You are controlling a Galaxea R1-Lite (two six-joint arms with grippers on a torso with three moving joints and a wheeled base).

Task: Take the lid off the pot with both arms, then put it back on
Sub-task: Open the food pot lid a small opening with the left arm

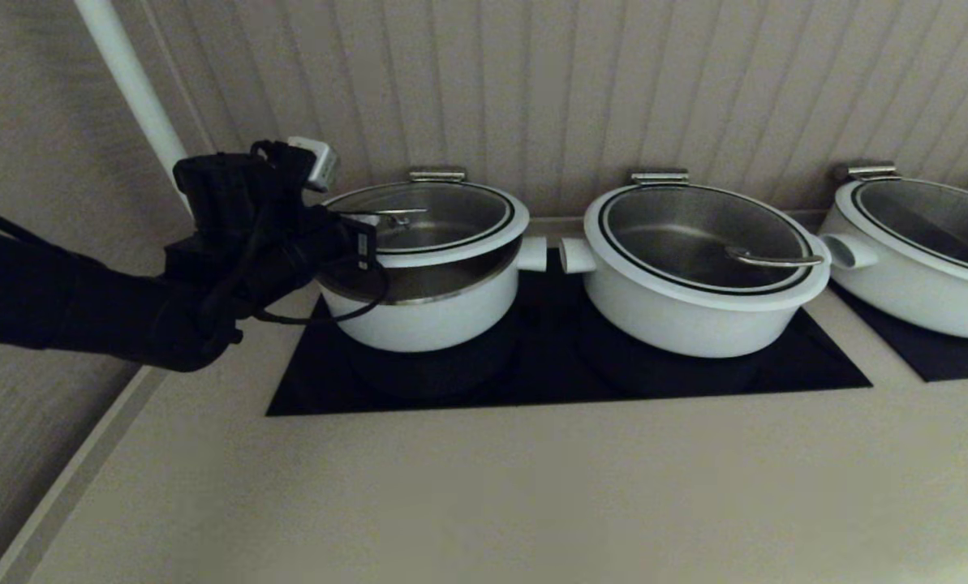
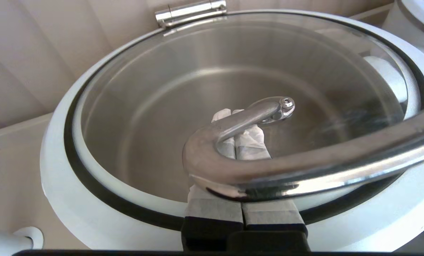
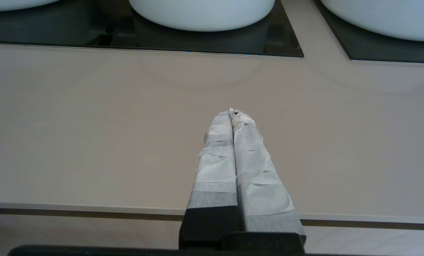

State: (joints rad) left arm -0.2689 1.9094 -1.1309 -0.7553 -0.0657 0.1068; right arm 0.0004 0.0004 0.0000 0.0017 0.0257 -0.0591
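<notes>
The pot (image 1: 419, 320) stands at the left on the black hob panel (image 1: 548, 373). Its lid (image 1: 451, 250) is tilted up at the front on the steel hinge (image 1: 436, 173), so the steel inner bowl shows below the rim. My left gripper (image 2: 235, 114) is shut, with both taped fingers together under the wire loop handle (image 2: 233, 170), which rests across them. In the head view the left gripper (image 1: 362, 237) is at the lid's left front. My right gripper (image 3: 233, 113) is shut and empty, over the beige counter (image 3: 91, 135) near its front edge, and out of the head view.
A wider flaring white pot (image 1: 694, 316) with its lid stands right of the pot, their stub handles almost touching. A third pot (image 1: 922, 276) is at far right. The ribbed wall is close behind, and a white pole (image 1: 131, 89) stands at the back left.
</notes>
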